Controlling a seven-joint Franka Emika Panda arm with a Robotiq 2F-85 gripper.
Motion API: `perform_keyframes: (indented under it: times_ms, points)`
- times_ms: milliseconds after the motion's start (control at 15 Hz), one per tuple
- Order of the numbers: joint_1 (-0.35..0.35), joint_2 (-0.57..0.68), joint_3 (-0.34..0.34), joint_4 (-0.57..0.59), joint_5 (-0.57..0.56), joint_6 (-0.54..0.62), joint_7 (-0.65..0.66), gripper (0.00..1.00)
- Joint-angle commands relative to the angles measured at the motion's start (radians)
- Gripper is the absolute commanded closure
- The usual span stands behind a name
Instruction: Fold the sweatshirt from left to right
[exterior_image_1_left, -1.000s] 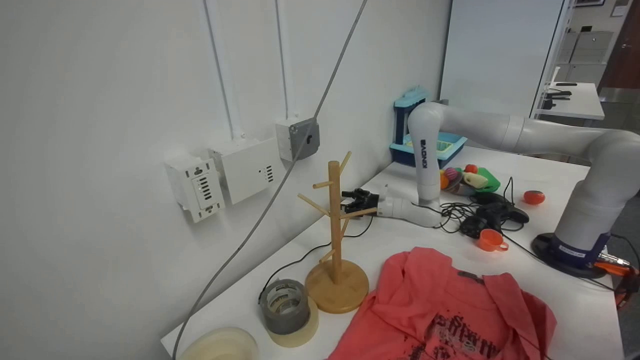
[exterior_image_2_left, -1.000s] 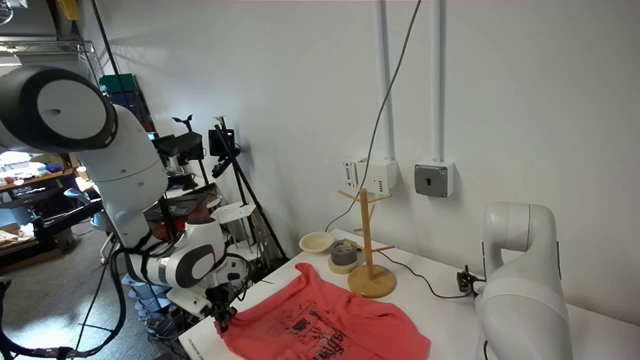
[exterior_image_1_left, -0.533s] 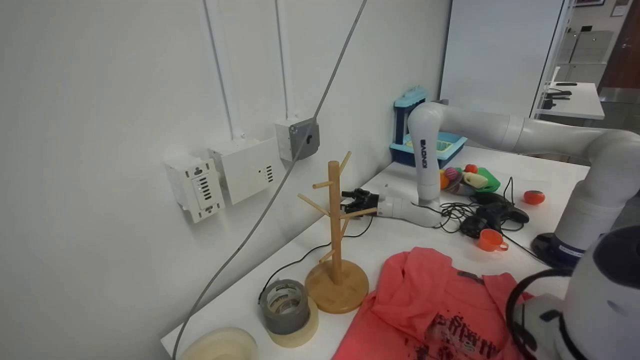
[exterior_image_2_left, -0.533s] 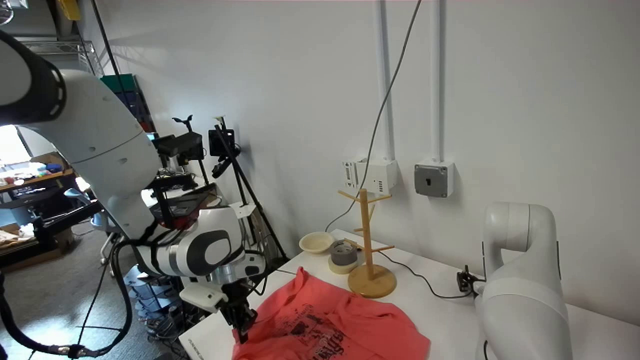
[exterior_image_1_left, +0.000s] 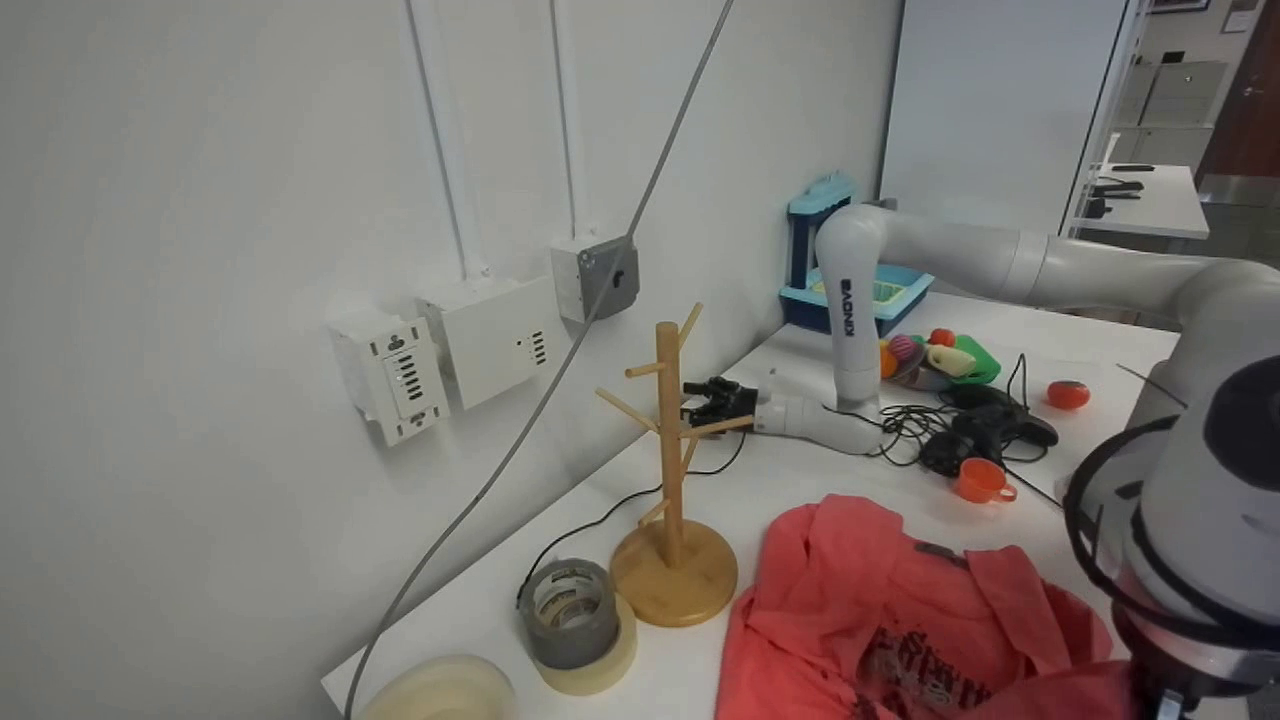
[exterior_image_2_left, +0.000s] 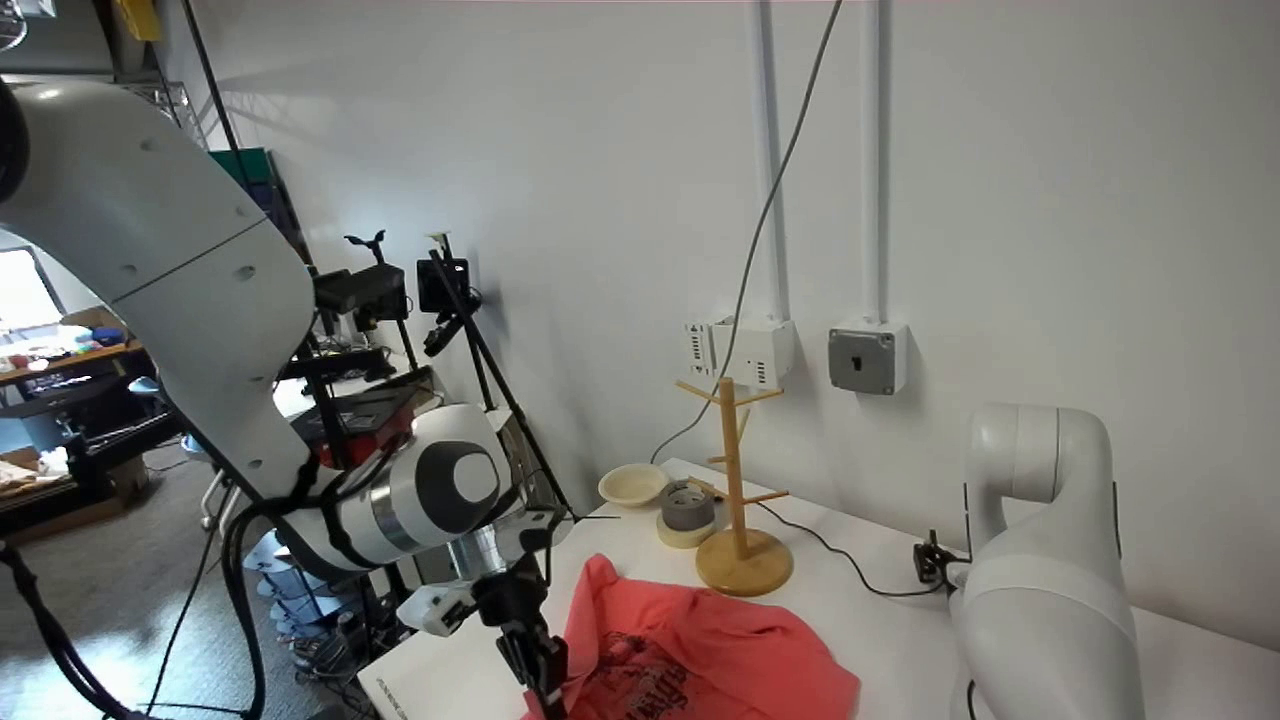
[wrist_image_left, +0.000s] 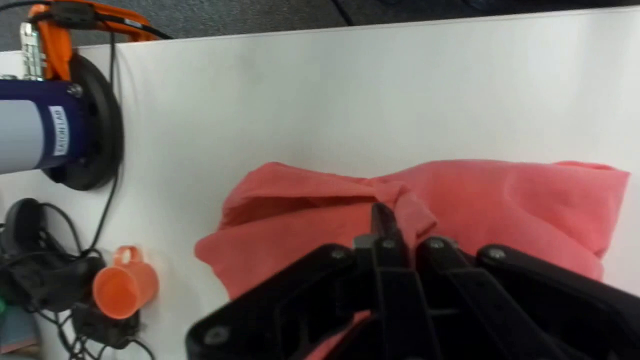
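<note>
Blue tub (exterior_image_1_left: 806, 313) has something yellowish (exterior_image_1_left: 887, 291) inside, no clue what. Round cream bowl (exterior_image_2_left: 633, 497) sits near the tape rolls (exterior_image_2_left: 688, 510). Claw (wrist_image_left: 409, 231) pinches a bunched-up bit of rumpled red sweatshirt (exterior_image_1_left: 880, 605).

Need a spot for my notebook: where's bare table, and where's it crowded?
The widest bare patch of table in the wrist view lies between the sweatshirt, the KINOVA arm's base and upper edge; a narrower gap separates sweatshirt and orange cup. Crowded: black gadgets beside that cup, and tape rolls by the mug tree.
</note>
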Motion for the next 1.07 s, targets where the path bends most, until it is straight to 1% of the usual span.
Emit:
perform_keyframes:
  times_ms: [0, 133, 333, 467, 600, 667, 733, 800, 1000]
  points:
    - [-0.060, -0.021, 0.013, 0.015, -0.214, -0.093, 0.217, 0.99]
    - [-0.087, -0.013, 0.029, 0.030, -0.328, -0.156, 0.335, 0.99]
    - [-0.121, 0.005, 0.063, 0.045, -0.457, -0.254, 0.491, 0.99]
    - [-0.141, 0.023, 0.089, 0.051, -0.504, -0.309, 0.566, 0.99]
    - [-0.156, 0.041, 0.115, 0.053, -0.518, -0.357, 0.617, 0.99]
    - [-0.161, 0.051, 0.127, 0.055, -0.519, -0.379, 0.636, 0.71]
    - [-0.164, 0.060, 0.139, 0.056, -0.522, -0.401, 0.654, 0.70]
    - [-0.167, 0.069, 0.148, 0.057, -0.520, -0.420, 0.669, 0.64]
    - [-0.163, 0.089, 0.174, 0.059, -0.526, -0.477, 0.718, 0.41]
